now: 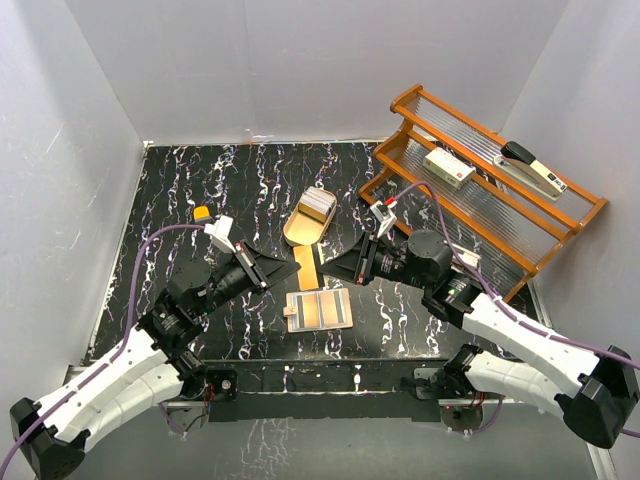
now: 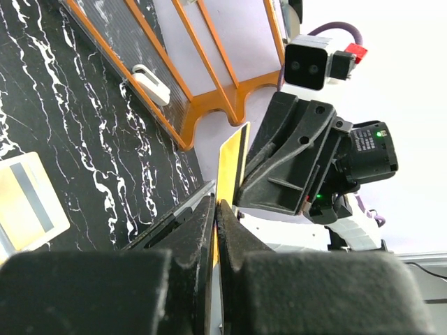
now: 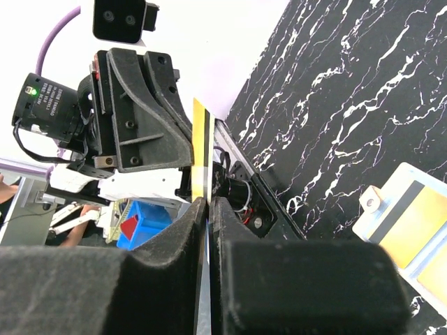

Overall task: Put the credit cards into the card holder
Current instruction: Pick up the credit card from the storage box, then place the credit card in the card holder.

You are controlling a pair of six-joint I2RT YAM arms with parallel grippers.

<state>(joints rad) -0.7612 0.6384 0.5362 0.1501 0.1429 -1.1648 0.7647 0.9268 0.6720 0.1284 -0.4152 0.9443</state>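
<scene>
One credit card (image 1: 307, 264), yellow-faced, hangs above the table's middle, pinched at opposite ends by both grippers. My left gripper (image 1: 286, 268) is shut on its left end; in the left wrist view the card (image 2: 232, 166) sticks up out of the closed jaws (image 2: 217, 208). My right gripper (image 1: 330, 267) is shut on the other end, the card (image 3: 201, 146) standing edge-on between its jaws (image 3: 209, 204). The card holder (image 1: 320, 294) lies open and flat just in front of the held card, with cards showing in its slots; its corner (image 3: 384, 202) shows lower right in the right wrist view. More credit cards (image 1: 318, 204) are stacked behind.
The stack of cards sits in a gold oval tray (image 1: 296, 234) behind the grippers. An orange wooden rack (image 1: 480, 215) fills the back right, carrying a white box (image 1: 448, 167) and a stapler (image 1: 532, 168). A small orange object (image 1: 202, 212) lies at the left.
</scene>
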